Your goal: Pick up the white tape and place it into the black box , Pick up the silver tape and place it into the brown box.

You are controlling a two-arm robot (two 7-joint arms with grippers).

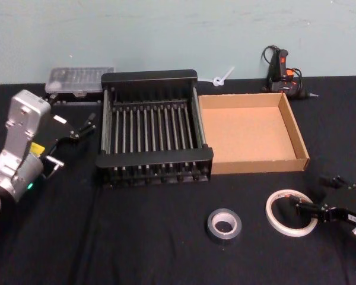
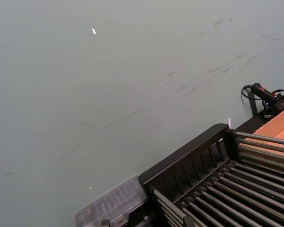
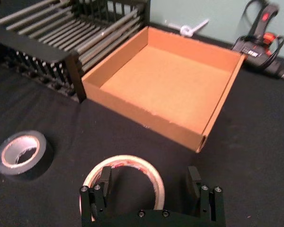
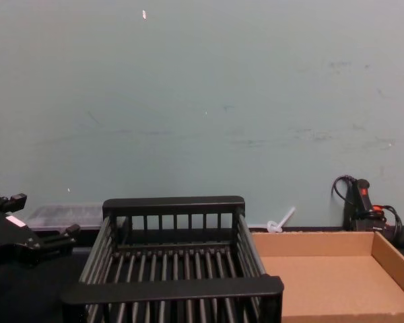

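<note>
The right gripper (image 3: 151,187) sits low over the bench (image 1: 154,237) with its jaws spread, one finger inside the hole of the white tape (image 3: 123,182) and the other outside the ring's far wall, so that closing would pinch the band of the ring rather than try to span its whole width, which looks too wide for the opening. The tape lies flat on the bench between and just under the jaws, not yet lifted and not visibly squeezed. Off to one side of these jaws, well apart, the silver tape (image 1: 223,224) also lies flat and untouched; it seems left for a second pass. Ahead of the jaws stands the brown box (image 3: 165,90), its open top bare, and beyond it, wall to wall, the black box (image 1: 151,127), also holding nothing; the white ring's goal is thus the farther of the two, so the carry will likely have to pass over the cardboard rim. The left gripper (image 1: 71,139) hangs with its jaws spread beside the black box's outer wall, holding nothing, apparently waiting clear of the path.
</note>
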